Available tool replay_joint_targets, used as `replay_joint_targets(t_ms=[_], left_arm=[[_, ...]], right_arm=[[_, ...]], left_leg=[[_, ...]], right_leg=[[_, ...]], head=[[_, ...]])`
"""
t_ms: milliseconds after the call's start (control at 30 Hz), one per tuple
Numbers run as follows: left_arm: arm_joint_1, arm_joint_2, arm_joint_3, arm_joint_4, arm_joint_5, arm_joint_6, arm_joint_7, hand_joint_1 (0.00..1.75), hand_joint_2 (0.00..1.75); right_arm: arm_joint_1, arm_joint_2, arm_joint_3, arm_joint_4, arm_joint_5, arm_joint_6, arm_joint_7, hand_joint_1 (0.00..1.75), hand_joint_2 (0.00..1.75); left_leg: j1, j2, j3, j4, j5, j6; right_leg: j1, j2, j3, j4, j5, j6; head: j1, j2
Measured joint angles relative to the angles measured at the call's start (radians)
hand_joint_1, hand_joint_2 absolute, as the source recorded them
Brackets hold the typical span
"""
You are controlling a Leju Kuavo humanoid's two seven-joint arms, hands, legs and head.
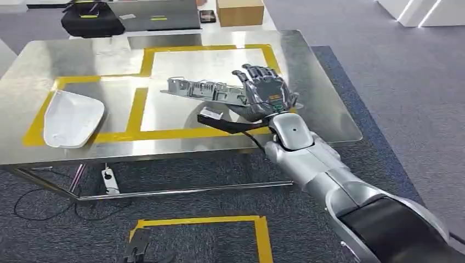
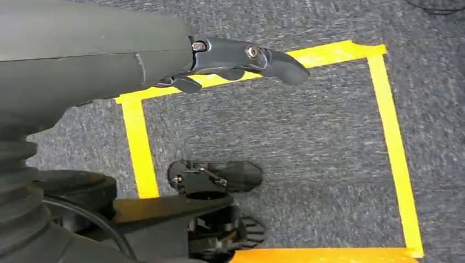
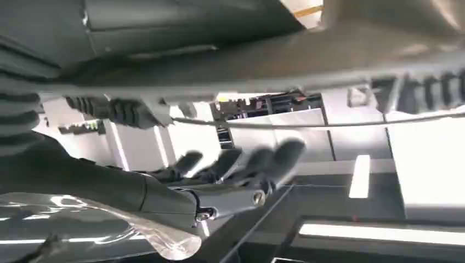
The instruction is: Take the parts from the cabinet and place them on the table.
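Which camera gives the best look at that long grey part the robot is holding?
The head view: the long grey part shows partly over the table, held by the right hand. The right wrist view blurs it close-up.

The surface (image 1: 323, 93) is a shiny metal top with yellow tape lines (image 1: 164, 133) that mark rectangles on it. A white curved part (image 1: 71, 118) lies flat on its left side, inside one marked area and touching the tape at its edge. A grey long part (image 1: 205, 90) is above the larger rectangle, and it is not clear if it rests on the surface. Under the surface is grey carpet floor (image 1: 395, 71). On the floor lie a white power strip (image 1: 109, 181) and a square of yellow tape (image 1: 260, 235).
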Motion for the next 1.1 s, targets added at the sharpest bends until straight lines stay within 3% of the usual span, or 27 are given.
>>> replay_joint_targets(t_ms=[33,133,200,300,333,367,400,467,500,533,633,700,733,800,833,867,900,967,1000,1033,1100], left_arm=[[0.0,0.0,-0.007,0.0,-0.002,-0.002,0.003,0.0,0.0],[0.001,0.001,-0.014,0.0,-0.002,-0.007,0.003,0.0,0.0],[0.0,0.001,-0.018,0.0,-0.002,-0.008,0.003,0.0,0.0],[0.002,0.003,-0.02,0.0,0.0,-0.008,0.003,0.0,0.0],[0.003,0.003,-0.02,0.0,0.001,-0.008,0.003,0.0,0.0],[0.004,0.003,-0.021,0.0,0.001,-0.008,0.003,0.0,0.0],[0.004,0.004,-0.023,0.0,0.001,-0.008,0.003,0.0,0.0],[0.003,0.005,-0.034,0.0,0.0,-0.008,0.003,0.0,0.0],[0.003,0.005,-0.039,0.0,-0.002,-0.009,0.003,0.0,0.0],[0.0,0.005,-0.041,0.0,-0.008,-0.011,0.003,0.0,0.0],[0.0,0.005,-0.052,0.0,-0.01,-0.012,0.003,0.0,0.0],[-0.001,0.003,-0.064,0.0,-0.011,-0.01,0.003,0.0,0.0],[-0.004,0.003,-0.064,0.0,-0.011,-0.009,0.003,0.0,0.0],[-0.003,0.002,-0.064,0.0,-0.009,-0.006,0.005,0.0,0.0],[-0.001,0.002,-0.064,0.0,-0.008,-0.006,0.006,0.0,0.0],[-0.001,0.002,-0.064,0.0,-0.007,-0.006,0.006,0.0,0.0],[-0.001,0.002,-0.064,0.0,-0.005,-0.006,0.006,0.0,0.0],[-0.001,0.002,-0.066,0.0,0.0,-0.007,0.006,0.0,0.0],[-0.001,0.001,-0.067,0.0,0.002,-0.007,0.006,0.0,0.0],[-0.002,0.001,-0.067,0.0,0.005,-0.007,0.008,0.0,0.0],[0.0,0.001,-0.067,0.0,0.013,-0.008,0.013,0.0,0.0]], right_arm=[[-0.001,0.01,-0.003,0.001,-0.002,0.021,-0.002,0.0,0.0],[0.002,0.024,-0.004,0.009,-0.003,0.103,0.003,0.0,0.0],[0.001,0.034,-0.004,0.012,0.001,0.16,0.005,0.0,0.0],[0.003,0.051,-0.004,0.023,-0.004,0.264,-0.026,0.0,0.0],[0.004,0.052,-0.003,0.026,-0.007,0.295,-0.043,0.0,0.0],[0.004,0.056,0.0,0.031,-0.011,0.348,-0.075,0.0,0.0],[0.005,0.059,0.004,0.034,-0.014,0.385,-0.101,0.0,0.0],[0.004,0.065,0.022,0.037,-0.015,0.461,-0.155,0.0,0.0],[0.003,0.067,0.032,0.04,-0.021,0.5,-0.187,0.0,0.0],[0.0,0.067,0.041,0.041,-0.027,0.541,-0.223,0.0,0.0],[0.001,0.069,0.084,0.047,-0.024,0.658,-0.286,0.0,0.0],[-0.007,0.073,0.119,0.051,-0.02,0.73,-0.294,0.0,0.0],[-0.013,0.073,0.134,0.052,-0.004,0.751,-0.293,0.0,0.0],[-0.017,0.076,0.181,0.055,0.027,0.79,-0.28,0.0,0.0],[-0.013,0.076,0.208,0.056,0.028,0.795,-0.268,0.0,0.0],[-0.007,0.076,0.234,0.055,0.02,0.795,-0.252,0.0,0.0],[-0.006,0.076,0.254,0.055,0.007,0.795,-0.241,0.0,0.0],[-0.007,0.081,0.285,0.051,-0.02,0.785,-0.212,0.0,0.0],[-0.008,0.084,0.3,0.048,-0.031,0.772,-0.192,0.0,0.0],[-0.01,0.087,0.313,0.046,-0.042,0.752,-0.172,0.0,0.0],[-0.01,0.09,0.334,0.044,-0.066,0.706,-0.132,0.0,0.0]], left_leg=[[-0.002,0.0,-0.004,0.006,-0.001,-0.003],[0.0,0.002,0.002,-0.002,0.001,-0.019],[0.002,0.003,-0.011,0.033,-0.03,-0.029],[0.004,0.003,-0.121,0.27,-0.132,-0.037],[0.004,0.003,-0.143,0.31,-0.137,-0.038],[0.004,0.003,-0.141,0.303,-0.119,-0.036],[0.004,0.003,-0.122,0.256,-0.083,-0.034],[0.003,0.003,-0.039,0.08,0.01,-0.024],[0.002,0.003,-0.008,0.019,0.015,-0.018],[-0.003,0.003,0.003,-0.001,0.008,-0.017],[-0.005,0.002,-0.001,-0.001,0.004,-0.009],[0.006,0.003,0.01,-0.016,0.012,0.003],[0.006,0.003,0.009,-0.016,0.012,0.009],[0.005,0.004,0.009,-0.015,0.012,0.011],[0.005,0.004,0.009,-0.015,0.011,0.012],[0.005,0.003,0.01,-0.015,0.011,0.012],[0.005,0.003,0.01,-0.014,0.01,0.013],[0.005,0.001,0.012,-0.011,0.007,0.008],[0.005,0.001,0.013,-0.011,0.004,0.004],[-0.003,0.001,0.008,-0.006,0.002,-0.002],[-0.001,0.001,0.008,-0.009,0.005,-0.01]], right_leg=[[-0.001,0.002,0.009,-0.022,-0.004,-0.007],[0.001,0.007,0.007,-0.019,-0.002,-0.021],[-0.006,0.004,0.017,-0.026,-0.001,-0.035],[-0.004,0.004,0.02,-0.025,-0.005,-0.043],[-0.003,0.005,0.02,-0.025,-0.005,-0.044],[-0.002,0.006,0.022,-0.025,-0.005,-0.044],[-0.002,0.007,0.023,-0.025,-0.007,-0.044],[-0.001,0.01,0.032,-0.025,-0.01,-0.041],[-0.001,0.01,0.033,-0.025,-0.012,-0.038],[0.007,0.012,0.029,-0.022,-0.014,-0.033],[0.004,0.008,0.032,-0.03,-0.01,-0.019],[0.005,0.007,0.016,-0.009,-0.033,-0.008],[0.005,0.007,-0.007,0.045,-0.066,-0.005],[0.002,0.006,-0.087,0.213,-0.136,0.0],[0.002,0.006,-0.121,0.275,-0.152,0.003],[0.002,0.006,-0.13,0.285,-0.141,0.003],[0.001,0.006,-0.117,0.251,-0.11,0.002],[0.001,0.005,-0.035,0.078,-0.019,-0.005],[0.002,0.004,0.005,-0.008,0.005,-0.009],[0.004,0.004,0.029,-0.032,-0.01,-0.012],[0.007,0.008,0.025,-0.029,-0.008,-0.018]], head=[[-0.001,0.0],[-0.002,0.0],[-0.004,0.0],[-0.005,0.0],[-0.006,0.0],[-0.005,0.0],[-0.006,0.0],[-0.006,0.0],[-0.005,0.0],[-0.005,0.0],[-0.004,0.0],[-0.003,0.0],[0.004,0.0],[0.004,0.0],[0.004,0.0],[0.005,0.0],[0.005,0.0],[0.005,0.0],[0.005,0.0],[0.004,0.0],[0.002,0.0]])
